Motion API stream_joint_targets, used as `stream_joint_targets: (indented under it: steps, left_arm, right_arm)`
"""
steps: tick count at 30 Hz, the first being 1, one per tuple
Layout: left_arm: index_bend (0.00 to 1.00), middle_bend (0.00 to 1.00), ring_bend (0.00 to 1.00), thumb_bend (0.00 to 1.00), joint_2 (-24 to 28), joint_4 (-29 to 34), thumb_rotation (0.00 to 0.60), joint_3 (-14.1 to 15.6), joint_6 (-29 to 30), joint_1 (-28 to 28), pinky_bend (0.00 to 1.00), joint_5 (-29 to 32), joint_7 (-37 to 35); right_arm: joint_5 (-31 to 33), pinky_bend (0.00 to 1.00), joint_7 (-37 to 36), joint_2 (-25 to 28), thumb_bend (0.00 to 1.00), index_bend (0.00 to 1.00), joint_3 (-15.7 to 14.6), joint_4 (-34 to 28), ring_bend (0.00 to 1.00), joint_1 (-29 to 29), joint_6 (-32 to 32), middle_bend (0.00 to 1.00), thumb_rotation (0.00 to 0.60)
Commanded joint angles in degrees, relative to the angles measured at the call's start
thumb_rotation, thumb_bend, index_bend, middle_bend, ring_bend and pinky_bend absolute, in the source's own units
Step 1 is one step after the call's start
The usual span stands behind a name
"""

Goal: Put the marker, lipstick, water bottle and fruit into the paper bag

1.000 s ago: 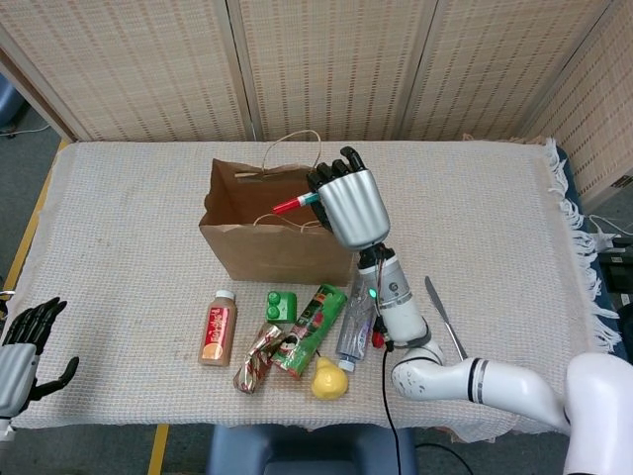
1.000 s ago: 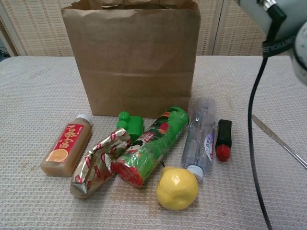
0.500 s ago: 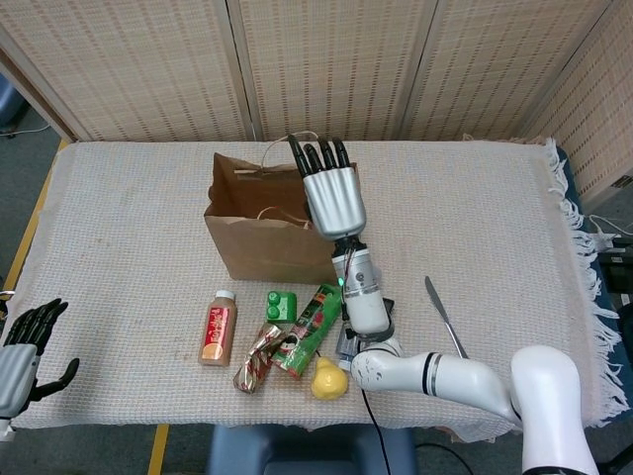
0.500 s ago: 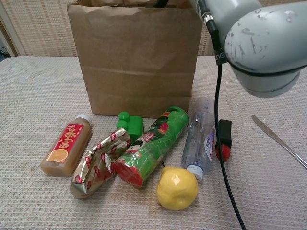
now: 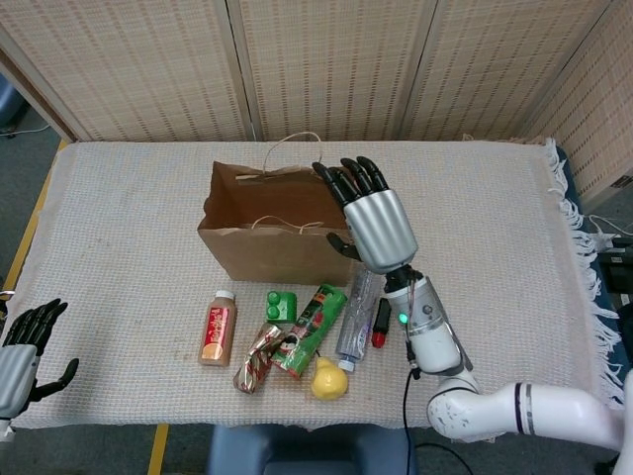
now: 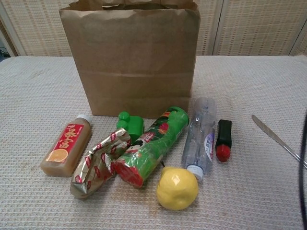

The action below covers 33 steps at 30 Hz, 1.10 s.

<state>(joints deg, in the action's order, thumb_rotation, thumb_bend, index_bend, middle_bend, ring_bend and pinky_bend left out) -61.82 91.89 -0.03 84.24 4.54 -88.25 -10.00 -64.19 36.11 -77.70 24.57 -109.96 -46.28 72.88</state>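
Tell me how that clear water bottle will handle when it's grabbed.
The water bottle lies on its side, so a nudge would probably roll it toward the lipstick. Its clear plastic looks smooth, likely slippery. It seems nearly empty, so probably light and easily squashed.

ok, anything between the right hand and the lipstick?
Nothing visible. The right hand hangs open by the paper bag, and the lipstick lies uncovered on the cloth, beside the water bottle without touching it.

Bright, even light; soft shadows, sharp focus.
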Motion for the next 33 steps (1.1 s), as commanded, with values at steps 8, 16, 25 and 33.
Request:
stream_joint_targets:
  steps: [8,16,25,33]
  left_arm:
    - [0.00,0.00,0.00,0.37,-0.7,0.1,0.600,-0.2,-0.7,0.4,0.04,0.4,2.1]
    - [0.00,0.00,0.00,0.37,-0.8,0.4,0.600,-0.2,-1.3,0.7,0.04,0.5,3.0]
    - [0.00,0.00,0.00,0.37,-0.6,0.2,0.600,0.0,-1.2,0.7,0.04,0.1,2.1]
    - [0.00,0.00,0.00,0.37,-0.4,0.2,0.600,0.2,-1.1,0.7,0.04,0.0,1.5]
  right_arm:
    - [-24.9,0.12,-23.5,23.0,0.04,0.11,-22.1,-0.5,0.09,15.9,-9.5,0.20,0.600]
    - [-28.4,0.09,-22.2,17.8,0.02,0.04,-26.6,8.5,0.07,14.8,-16.6,0.16,0.600]
    - [-23.8,0.05,-15.1,11.1,0.02,0.00,-26.1,13.7,0.02,12.7,-23.2,0.11,0.600]
    - [-19.7,0.05,-11.5,6.3,0.02,0.00,-24.6,16.0,0.02,11.0,-25.4,0.11,0.600]
